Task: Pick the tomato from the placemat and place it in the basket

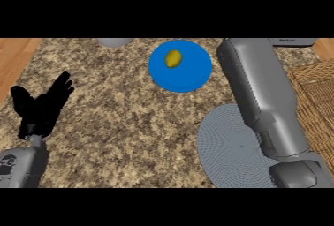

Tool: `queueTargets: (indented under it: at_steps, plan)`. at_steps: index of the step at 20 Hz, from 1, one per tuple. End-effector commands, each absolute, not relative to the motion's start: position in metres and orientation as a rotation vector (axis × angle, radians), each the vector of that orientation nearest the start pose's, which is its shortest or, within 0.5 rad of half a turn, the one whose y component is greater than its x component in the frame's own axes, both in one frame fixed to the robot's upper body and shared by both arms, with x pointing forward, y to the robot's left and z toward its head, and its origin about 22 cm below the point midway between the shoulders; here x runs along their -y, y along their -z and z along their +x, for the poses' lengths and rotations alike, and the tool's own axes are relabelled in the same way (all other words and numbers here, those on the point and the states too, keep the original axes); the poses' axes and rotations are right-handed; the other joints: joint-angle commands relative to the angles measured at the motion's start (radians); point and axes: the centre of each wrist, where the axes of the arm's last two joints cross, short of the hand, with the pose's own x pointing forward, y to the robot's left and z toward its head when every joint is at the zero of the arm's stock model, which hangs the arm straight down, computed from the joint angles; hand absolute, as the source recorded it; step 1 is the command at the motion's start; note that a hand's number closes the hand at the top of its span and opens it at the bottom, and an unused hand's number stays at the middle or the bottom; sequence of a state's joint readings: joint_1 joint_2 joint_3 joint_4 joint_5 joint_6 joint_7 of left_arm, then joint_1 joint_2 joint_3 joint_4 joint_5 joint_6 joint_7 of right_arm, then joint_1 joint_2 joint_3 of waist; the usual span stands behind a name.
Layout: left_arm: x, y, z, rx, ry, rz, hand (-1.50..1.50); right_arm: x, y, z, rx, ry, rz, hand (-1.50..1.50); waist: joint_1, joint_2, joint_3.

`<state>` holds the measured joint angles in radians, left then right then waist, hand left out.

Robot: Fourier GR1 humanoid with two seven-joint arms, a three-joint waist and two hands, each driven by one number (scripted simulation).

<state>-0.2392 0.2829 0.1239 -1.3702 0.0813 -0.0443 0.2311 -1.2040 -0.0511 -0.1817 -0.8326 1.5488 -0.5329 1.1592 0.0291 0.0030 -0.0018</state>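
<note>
Fingers on my left hand straight, holding nothing. Right hand out of sight, tomato too — right forearm could clip the basket.

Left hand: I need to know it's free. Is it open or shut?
Open. The left hand rests near the view's left edge, fingers straight and pointing up, holding nothing.

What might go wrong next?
The right forearm runs close beside the blue plate; swinging sideways, it might bump it and roll the yellow fruit off. The basket sits right next to that forearm, so its rim might get clipped. No tomato shows, so its hold cannot be checked.
</note>
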Motion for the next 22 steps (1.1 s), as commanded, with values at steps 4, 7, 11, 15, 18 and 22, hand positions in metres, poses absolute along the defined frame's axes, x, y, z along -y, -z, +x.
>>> queueTargets:
  at_steps: [4, 7, 11, 15, 18, 22]
  plan:
    - [-0.316, -0.047, 0.300, 1.387, 0.084, 0.205, 0.00, 0.138, -0.263, 0.455, 1.099, 0.353, -1.593, 1.50, -0.013, 0.000, 0.001]
    - [-0.306, -0.043, 0.298, 1.396, 0.083, 0.182, 0.00, 0.159, -0.279, 0.459, 0.997, 0.364, -1.657, 1.50, -0.013, 0.000, 0.001]
    - [-0.310, -0.032, 0.294, 1.386, 0.075, 0.189, 0.00, 0.185, -0.267, 0.460, 0.905, 0.370, -1.745, 1.50, -0.026, -0.002, 0.001]
    - [-0.321, -0.040, 0.296, 1.406, 0.091, 0.187, 0.00, 0.223, -0.252, 0.458, 0.878, 0.428, -1.751, 1.50, -0.025, -0.001, 0.001]
    - [-0.321, -0.030, 0.291, 1.358, 0.053, 0.196, 0.00, 0.248, -0.238, 0.444, 0.866, 0.412, -1.731, 1.50, -0.043, -0.009, 0.002]
    - [-0.314, -0.035, 0.289, 1.362, 0.065, 0.189, 0.00, 0.257, -0.217, 0.430, 0.812, 0.325, -1.765, 1.50, -0.041, -0.011, 0.002]
